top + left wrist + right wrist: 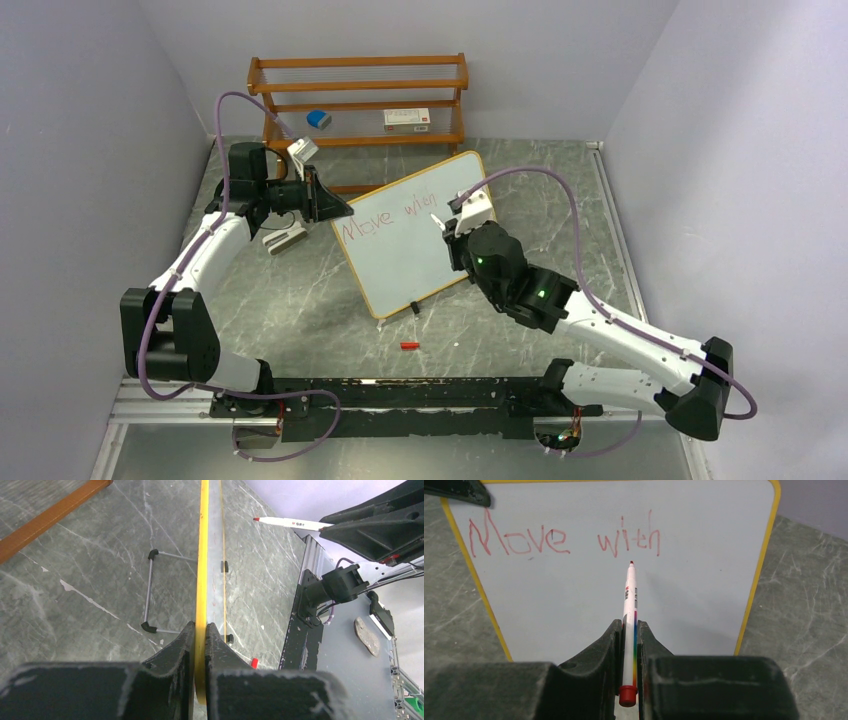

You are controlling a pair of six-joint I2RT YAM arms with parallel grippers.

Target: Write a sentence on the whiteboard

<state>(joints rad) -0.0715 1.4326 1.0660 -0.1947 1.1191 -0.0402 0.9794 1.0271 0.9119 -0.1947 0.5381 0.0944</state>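
Two robot arms partway through writing on a whiteboard point(400, 262): "Move with" is written in red, and the sentence looks unfinished.

The whiteboard stands propped at a slant on the table point(300, 312), roughly midway between the arms. The left hand point(200, 630) is clamped shut on its yellow side edge, apparently to steady it. The right hand point(629, 627) is closed tight around a red marker point(629, 595), whose tip points just below "with" and, seen from the side, is lifted off the surface. Two words hardly make a sentence, so more writing is likely needed. Blank board remains beside and below them.
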